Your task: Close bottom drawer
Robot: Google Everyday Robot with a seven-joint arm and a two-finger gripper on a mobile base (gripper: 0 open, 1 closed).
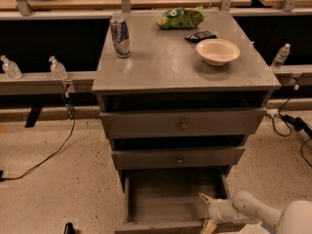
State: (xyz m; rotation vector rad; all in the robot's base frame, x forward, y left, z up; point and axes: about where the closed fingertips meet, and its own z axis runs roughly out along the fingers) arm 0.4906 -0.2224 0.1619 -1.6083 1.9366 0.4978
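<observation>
While the bottom drawer (170, 199) stands pulled well out of a grey cabinet, its bare inside showing, the robot's hand (206, 211) sits at the drawer's front right corner, low in the view. Its two pale fingers (204, 198) are spread apart and hold nothing; one lies over the drawer's inside, the other down by the low front panel. The white arm (258, 211) comes in from the lower right. The closing push looks about to begin, since the drawer is not yet shut. The next move probably calls for pressing against the front panel and pushing straight back toward the cabinet, keeping the push level so the narrow box does not jam. Above it, the middle drawer (178, 157) and top drawer (183, 123) sit slightly out. On the counter (161, 67) stand a can (120, 35) at the left, a cream bowl (217, 51) at the right, a green bag (180, 17) at the back and a dark packet (201, 35) near the bowl. Small bottles (57, 68) line a rail behind. Cables (44, 155) trail over the speckled floor (58, 194).
</observation>
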